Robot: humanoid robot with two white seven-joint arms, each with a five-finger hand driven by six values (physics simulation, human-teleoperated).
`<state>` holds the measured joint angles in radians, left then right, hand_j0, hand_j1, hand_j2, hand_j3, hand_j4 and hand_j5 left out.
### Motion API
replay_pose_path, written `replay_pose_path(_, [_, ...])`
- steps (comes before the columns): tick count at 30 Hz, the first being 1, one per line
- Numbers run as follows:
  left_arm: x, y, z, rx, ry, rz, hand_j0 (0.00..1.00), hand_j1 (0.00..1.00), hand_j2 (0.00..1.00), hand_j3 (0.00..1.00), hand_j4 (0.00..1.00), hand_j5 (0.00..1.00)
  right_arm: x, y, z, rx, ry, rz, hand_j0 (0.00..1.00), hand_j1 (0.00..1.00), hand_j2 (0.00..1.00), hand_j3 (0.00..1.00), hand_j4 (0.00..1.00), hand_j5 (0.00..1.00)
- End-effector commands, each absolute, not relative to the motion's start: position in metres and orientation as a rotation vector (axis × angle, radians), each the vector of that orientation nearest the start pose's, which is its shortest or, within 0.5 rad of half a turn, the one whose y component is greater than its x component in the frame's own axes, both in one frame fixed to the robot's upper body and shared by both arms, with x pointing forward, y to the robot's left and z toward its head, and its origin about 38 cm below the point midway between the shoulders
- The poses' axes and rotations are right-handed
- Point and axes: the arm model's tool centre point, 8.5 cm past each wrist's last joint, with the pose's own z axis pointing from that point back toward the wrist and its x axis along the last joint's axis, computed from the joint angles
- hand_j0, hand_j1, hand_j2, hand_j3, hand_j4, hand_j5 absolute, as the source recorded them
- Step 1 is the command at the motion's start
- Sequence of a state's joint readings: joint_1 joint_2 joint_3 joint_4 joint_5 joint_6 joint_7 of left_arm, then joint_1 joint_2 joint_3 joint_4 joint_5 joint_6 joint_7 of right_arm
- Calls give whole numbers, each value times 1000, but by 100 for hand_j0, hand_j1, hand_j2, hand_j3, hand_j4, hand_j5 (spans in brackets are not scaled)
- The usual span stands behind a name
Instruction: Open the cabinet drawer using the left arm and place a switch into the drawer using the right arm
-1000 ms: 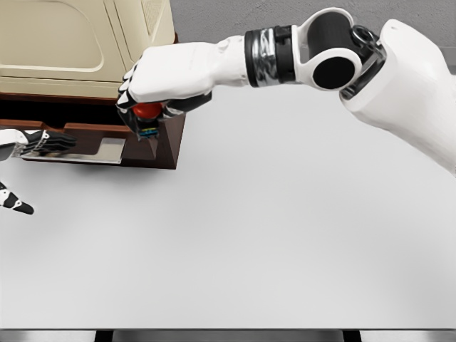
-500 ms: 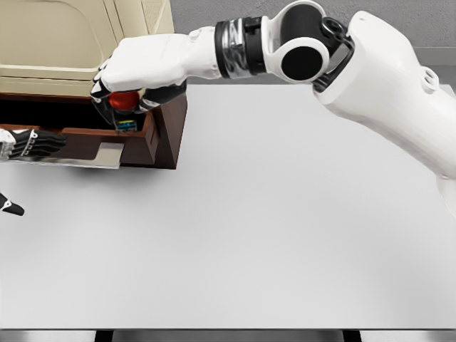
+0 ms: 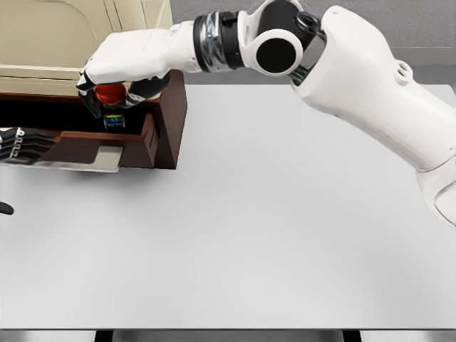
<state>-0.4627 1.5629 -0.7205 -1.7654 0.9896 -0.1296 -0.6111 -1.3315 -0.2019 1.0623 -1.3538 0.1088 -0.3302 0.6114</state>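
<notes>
The brown cabinet drawer (image 3: 146, 142) stands pulled out at the upper left, under a cream cabinet top (image 3: 57, 43). My right hand (image 3: 107, 89) is shut on the switch (image 3: 110, 95), a red-buttoned part with a dark body and small blue-green base. It hangs over the open drawer's right end. My left hand (image 3: 25, 144) rests at the drawer's front edge on the far left, its dark fingers (image 3: 34, 142) lying on the metal handle plate (image 3: 78, 158); most of that hand is cut off by the frame.
The white table (image 3: 271, 235) stretches in front and to the right of the cabinet. My right arm (image 3: 356, 78) crosses from the right edge above the table's back. A grey wall runs behind.
My right hand has carried the switch leftward and slightly up, from the drawer's right front corner to over its open inside. The left hand has slid a little further left.
</notes>
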Motion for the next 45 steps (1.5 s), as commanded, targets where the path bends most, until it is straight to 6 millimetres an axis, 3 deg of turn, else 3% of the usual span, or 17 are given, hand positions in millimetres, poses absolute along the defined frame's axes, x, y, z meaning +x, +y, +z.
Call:
replay_pose_path(1, [324, 434, 299, -214, -1131, -1110, 100, 100, 100, 100, 100, 100, 445, 33, 378, 48, 2040, -2634, 45, 45, 45, 45, 45, 45])
replay_pose_path(17, [321, 440, 301, -198, -1116, -1111, 100, 100, 100, 100, 100, 100, 457, 36, 373, 55, 2051, -2673, 46, 46, 46, 46, 46, 46])
replay_pose_path(19, [322, 439, 307, -195, -1135, -1112, 100, 100, 100, 100, 100, 100, 460, 35, 370, 59, 2048, -2690, 57, 57, 57, 57, 57, 57])
replay_pose_path(21, [325, 438, 316, -186, -1159, -1113, 100, 100, 100, 100, 100, 100, 467, 35, 367, 62, 2063, -2715, 99, 99, 99, 99, 99, 99])
replay_pose_path(28, [322, 445, 335, -163, -1173, -1088, 100, 100, 100, 100, 100, 100, 467, 35, 362, 54, 2047, -2721, 100, 100, 100, 100, 100, 100])
replay_pose_path(31, [322, 447, 346, -152, -1191, -1083, 100, 100, 100, 100, 100, 100, 448, 32, 362, -36, 1937, -2580, 100, 100, 100, 100, 100, 100])
replay_pose_path(33, [328, 440, 365, -155, -1270, -1089, 100, 100, 100, 100, 100, 100, 455, -2, 356, -19, 1904, -2566, 100, 100, 100, 100, 100, 100])
replay_pose_path(36, [339, 418, 360, -250, -1404, -1107, 100, 100, 100, 100, 100, 100, 472, -45, 347, 50, 1938, -2644, 100, 100, 100, 100, 100, 100])
replay_pose_path(41, [338, 416, 362, -256, -1431, -1120, 100, 100, 100, 100, 100, 100, 491, -136, 326, 187, 2009, -2792, 100, 100, 100, 100, 100, 100])
replay_pose_path(43, [338, 416, 361, -260, -1430, -1118, 100, 100, 100, 100, 100, 100, 494, -179, 308, 242, 2016, -2891, 100, 100, 100, 100, 100, 100])
replay_pose_path(45, [339, 416, 358, -266, -1428, -1115, 100, 100, 100, 100, 100, 100, 494, -199, 301, 268, 2016, -2933, 100, 100, 100, 100, 100, 100])
